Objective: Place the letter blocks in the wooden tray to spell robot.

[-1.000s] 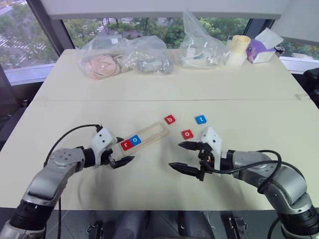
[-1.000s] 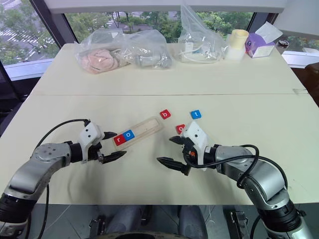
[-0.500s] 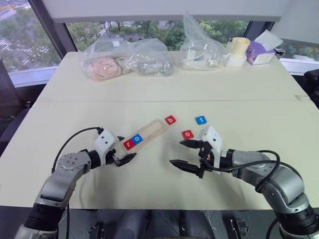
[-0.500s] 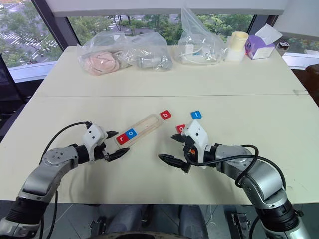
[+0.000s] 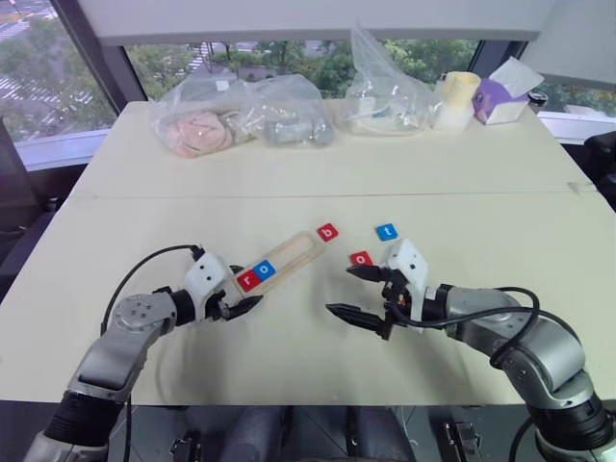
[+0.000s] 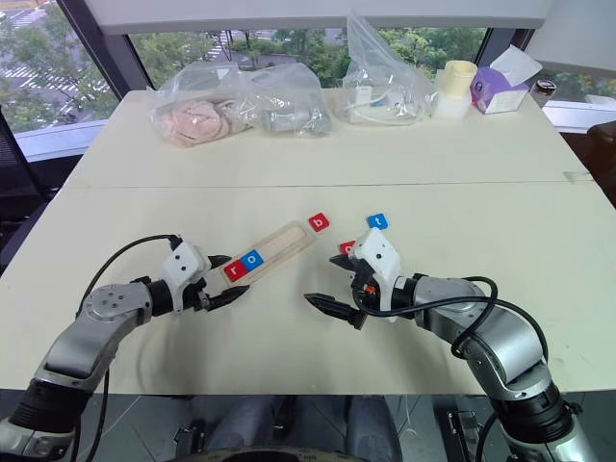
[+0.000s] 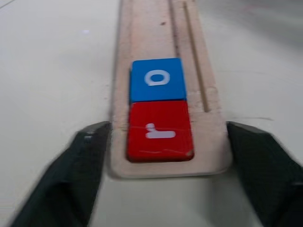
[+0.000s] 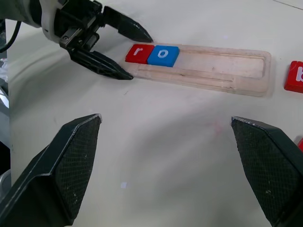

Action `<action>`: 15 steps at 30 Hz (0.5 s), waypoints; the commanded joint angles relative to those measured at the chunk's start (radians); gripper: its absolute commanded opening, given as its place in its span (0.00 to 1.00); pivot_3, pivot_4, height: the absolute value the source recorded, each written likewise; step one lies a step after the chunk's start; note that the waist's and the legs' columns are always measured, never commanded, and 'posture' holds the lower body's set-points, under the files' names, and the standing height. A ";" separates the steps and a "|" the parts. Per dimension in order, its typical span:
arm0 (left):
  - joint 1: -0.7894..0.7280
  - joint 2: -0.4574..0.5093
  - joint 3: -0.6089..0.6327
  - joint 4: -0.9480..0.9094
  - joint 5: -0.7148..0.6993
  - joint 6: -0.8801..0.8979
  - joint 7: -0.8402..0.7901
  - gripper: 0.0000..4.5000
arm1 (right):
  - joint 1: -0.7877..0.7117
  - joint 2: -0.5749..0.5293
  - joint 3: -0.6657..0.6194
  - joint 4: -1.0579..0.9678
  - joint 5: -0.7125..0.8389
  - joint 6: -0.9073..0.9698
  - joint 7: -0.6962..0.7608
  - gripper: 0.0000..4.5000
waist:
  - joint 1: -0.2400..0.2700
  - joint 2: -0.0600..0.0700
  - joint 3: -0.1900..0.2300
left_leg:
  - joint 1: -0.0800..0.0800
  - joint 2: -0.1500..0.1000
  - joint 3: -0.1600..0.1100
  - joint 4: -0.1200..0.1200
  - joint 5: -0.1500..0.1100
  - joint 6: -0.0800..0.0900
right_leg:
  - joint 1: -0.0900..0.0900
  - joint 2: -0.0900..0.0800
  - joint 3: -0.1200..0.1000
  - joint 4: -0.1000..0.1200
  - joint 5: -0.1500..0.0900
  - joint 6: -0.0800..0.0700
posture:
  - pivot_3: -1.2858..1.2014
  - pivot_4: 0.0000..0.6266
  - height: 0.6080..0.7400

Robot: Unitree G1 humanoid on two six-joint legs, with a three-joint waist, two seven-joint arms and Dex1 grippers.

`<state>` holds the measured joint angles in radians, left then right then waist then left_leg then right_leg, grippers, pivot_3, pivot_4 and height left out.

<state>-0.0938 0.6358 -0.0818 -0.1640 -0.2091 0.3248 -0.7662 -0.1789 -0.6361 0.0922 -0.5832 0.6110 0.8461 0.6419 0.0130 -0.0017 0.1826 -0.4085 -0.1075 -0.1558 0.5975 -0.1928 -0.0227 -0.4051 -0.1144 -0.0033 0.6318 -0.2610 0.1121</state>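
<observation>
The wooden tray (image 5: pixel 298 250) lies slanted on the table, with a red r block (image 5: pixel 246 280) and a blue o block (image 5: pixel 263 270) side by side at its near end. My left gripper (image 5: pixel 243 287) is closing on that end, its fingers (image 7: pixel 85 161) at both long sides of the tray (image 7: pixel 156 28). Loose on the table lie a red b block (image 5: pixel 328 231), a red o block (image 5: pixel 361 258) and a blue t block (image 5: pixel 386 231). My right gripper (image 5: pixel 339 291) hangs open and holds nothing, just in front of the red o block.
Clear plastic bags (image 5: pixel 241 114) with soft items lie along the far edge of the table. Another bag (image 5: pixel 387 91), a pale cup (image 5: pixel 458 94) and a purple tissue box (image 5: pixel 502 96) stand at the back right. A seam (image 5: pixel 337 194) crosses the table.
My left gripper's fingers have closed in on the near end of the tray. The right gripper and the loose blocks have stayed put.
</observation>
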 commanded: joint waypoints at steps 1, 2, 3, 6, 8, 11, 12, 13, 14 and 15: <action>0.010 0.009 -0.012 0.045 0.039 0.015 0.010 0.70 | -0.015 0.007 -0.016 -0.012 0.005 -0.007 -0.005 1.00 | 0.000 0.001 -0.001 | 0.000 0.000 0.000 0.000 0.000 0.000 | 0.000 0.000 0.000 0.000 0.000 0.000 | 0.52 0.24 1.00; 0.005 0.009 -0.011 0.049 0.035 0.008 0.003 0.70 | -0.014 0.006 -0.019 -0.012 0.005 -0.007 -0.006 1.00 | 0.000 0.001 -0.001 | 0.000 0.000 0.000 0.000 0.000 0.000 | 0.000 0.000 0.000 0.000 0.000 0.000 | 0.52 0.24 1.00; -0.003 0.011 -0.007 0.051 0.028 0.003 -0.005 0.70 | -0.013 0.003 -0.024 -0.011 0.006 -0.006 -0.006 1.00 | 0.000 0.001 -0.001 | 0.000 0.000 0.000 0.000 0.000 0.000 | 0.000 0.000 0.000 0.000 0.000 0.000 | 0.52 0.24 1.00; -0.039 0.045 0.011 0.037 -0.014 -0.025 -0.093 0.70 | -0.015 -0.011 -0.049 -0.003 0.010 -0.002 -0.006 1.00 | 0.000 0.001 -0.001 | 0.000 0.000 0.000 0.000 0.000 0.000 | 0.000 0.000 0.000 0.000 0.000 0.000 | 0.52 0.24 1.00; -0.072 0.097 0.008 0.043 -0.032 -0.054 -0.193 0.70 | -0.014 -0.024 -0.074 0.013 0.011 -0.005 0.001 1.00 | -0.001 0.001 -0.001 | 0.000 0.000 0.000 0.000 0.000 0.000 | -0.001 0.000 0.000 0.000 0.000 0.000 | 0.52 0.24 1.00; -0.124 0.175 -0.027 0.102 -0.006 -0.124 -0.320 0.70 | -0.005 -0.049 -0.109 0.044 -0.004 -0.024 0.012 1.00 | -0.001 0.000 -0.001 | -0.001 0.000 0.001 0.000 0.000 0.000 | -0.002 0.000 0.000 0.000 0.000 0.000 | 0.52 0.24 1.00; -0.149 0.189 -0.037 0.124 -0.011 -0.143 -0.366 0.70 | -0.003 -0.059 -0.125 0.062 -0.015 -0.033 0.011 1.00 | -0.001 0.000 -0.001 | -0.001 0.000 0.001 -0.001 0.000 0.000 | -0.002 0.000 0.000 0.000 0.000 0.000 | 0.52 0.24 1.00; -0.169 0.194 -0.043 0.139 -0.021 -0.154 -0.401 0.70 | -0.002 -0.065 -0.140 0.075 -0.017 -0.037 0.011 1.00 | -0.001 0.000 -0.001 | -0.001 0.000 0.001 -0.001 0.000 0.000 | -0.002 0.000 0.000 -0.001 0.000 0.000 | 0.52 0.24 1.00; -0.192 0.193 -0.051 0.153 -0.032 -0.169 -0.437 0.70 | 0.000 -0.073 -0.158 0.083 -0.012 -0.036 0.014 1.00 | -0.001 0.001 -0.001 | -0.002 0.000 0.001 -0.001 0.000 0.000 | -0.002 0.000 0.000 -0.001 0.000 0.000 | 0.52 0.24 1.00; -0.211 0.189 -0.058 0.165 -0.036 -0.182 -0.465 0.70 | 0.003 -0.080 -0.171 0.085 -0.009 -0.034 0.017 1.00 | 0.000 0.001 -0.001 | -0.002 0.000 0.001 -0.001 0.000 0.000 | -0.002 0.000 0.000 -0.001 0.000 0.000 | 0.52 0.24 1.00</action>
<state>-0.2883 0.8238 -0.1274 -0.0017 -0.2292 0.1749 -1.1795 -0.1725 -0.7054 -0.0396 -0.4824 0.5934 0.8287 0.6476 0.0132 -0.0012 0.1819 -0.4104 -0.1079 -0.1542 0.5965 -0.1928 -0.0226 -0.4073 -0.1141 -0.0032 0.6305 -0.2609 0.1120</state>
